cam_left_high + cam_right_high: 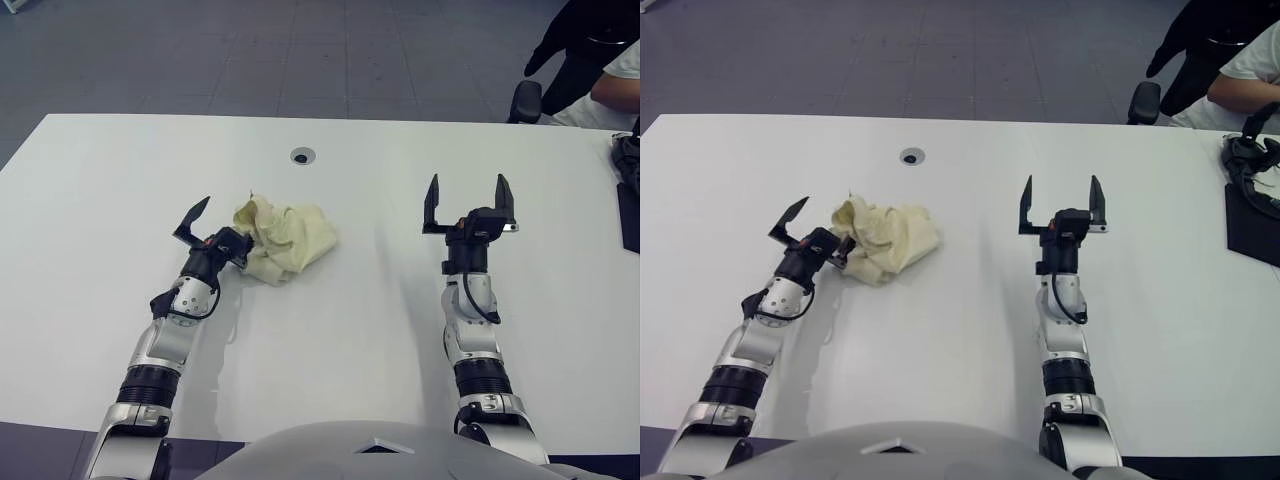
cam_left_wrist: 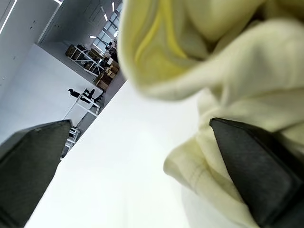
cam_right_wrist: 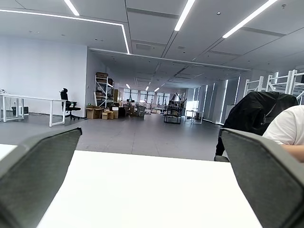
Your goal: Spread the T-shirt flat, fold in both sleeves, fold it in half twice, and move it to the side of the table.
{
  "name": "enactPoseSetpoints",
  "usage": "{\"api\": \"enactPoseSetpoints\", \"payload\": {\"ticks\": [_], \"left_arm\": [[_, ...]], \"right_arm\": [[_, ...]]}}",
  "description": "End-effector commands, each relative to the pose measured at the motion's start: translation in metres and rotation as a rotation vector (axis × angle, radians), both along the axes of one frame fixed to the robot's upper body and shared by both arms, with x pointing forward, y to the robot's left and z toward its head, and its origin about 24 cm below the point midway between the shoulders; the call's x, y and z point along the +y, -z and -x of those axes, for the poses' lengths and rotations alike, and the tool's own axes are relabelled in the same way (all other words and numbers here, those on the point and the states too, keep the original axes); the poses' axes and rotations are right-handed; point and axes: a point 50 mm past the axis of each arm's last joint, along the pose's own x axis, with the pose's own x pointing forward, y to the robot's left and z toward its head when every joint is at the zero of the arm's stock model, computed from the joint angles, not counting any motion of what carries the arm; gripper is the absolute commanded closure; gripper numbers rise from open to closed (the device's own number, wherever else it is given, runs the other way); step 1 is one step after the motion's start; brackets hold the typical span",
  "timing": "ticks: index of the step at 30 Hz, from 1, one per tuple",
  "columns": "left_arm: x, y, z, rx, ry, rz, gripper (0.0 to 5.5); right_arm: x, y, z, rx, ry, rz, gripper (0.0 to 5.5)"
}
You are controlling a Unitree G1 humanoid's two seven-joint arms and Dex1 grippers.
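Bench (image 1: 350, 330): white and broad; it carries the whole job.
T-shirt (image 1: 285, 240): pale yellow, bunched in a crumpled heap a little toward 11 o'clock from the bench middle. No sleeve, hem or collar can be told apart.
Right jaws: spread wide and holding nothing, fingertips pointing to 12 o'clock, at 3 o'clock of the T-shirt and well apart from it.
Left jaws: wide apart at the T-shirt's 8 o'clock edge. One finger (image 2: 256, 175) lies against a fold of cloth; the other finger (image 1: 195, 215) stands clear toward 9 o'clock. Nothing is pinched.
Cable hole (image 1: 302, 155): small round grommet at 12 o'clock of the T-shirt, near but not touching.
Step in hand: judged to be the very first one, spreading flat. The garment is a lump, so no sleeve fold or halving has begun.
Next move calls for: the left jaws to close on the near fold, and the right jaws to cross toward 9 o'clock and take an opposite edge, so the two can draw the cloth apart.
Care: gathering several layers in one pinch would drag the lump about instead of opening it.
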Motion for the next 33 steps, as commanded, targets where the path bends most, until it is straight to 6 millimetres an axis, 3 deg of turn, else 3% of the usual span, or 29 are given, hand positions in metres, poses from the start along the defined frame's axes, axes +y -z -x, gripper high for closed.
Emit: {"api": "enactPoseSetpoints", "payload": {"ticks": [1,7,12,18,22,28,33], "left_arm": [[-0.036,0.018,0.023,0.103,0.154,0.008,0.11],[-0.083,0.018,0.056,0.168,0.307,0.111,0.11],[-0.1,0.007,0.072,0.176,0.301,0.157,0.11],[-0.101,-0.004,0.075,0.147,0.225,0.205,0.11],[-0.1,-0.02,0.074,0.124,0.215,0.313,0.11],[-0.105,-0.038,0.081,0.111,0.26,0.371,0.11],[-0.098,-0.052,0.081,0.086,0.258,0.386,0.11]], "right_arm": [[0.0,-0.011,-0.002,-0.023,-0.032,0.017,0.1],[0.001,-0.021,0.007,-0.041,-0.155,0.145,0.1],[0.004,-0.023,0.04,-0.027,-0.501,0.302,0.1],[0.011,-0.023,0.094,0.116,-0.917,0.363,0.1],[0.027,-0.02,0.126,0.217,-1.126,0.408,0.1],[0.042,-0.013,0.147,0.317,-1.221,0.542,0.1],[0.051,-0.006,0.144,0.301,-1.144,0.725,0.1]]}}
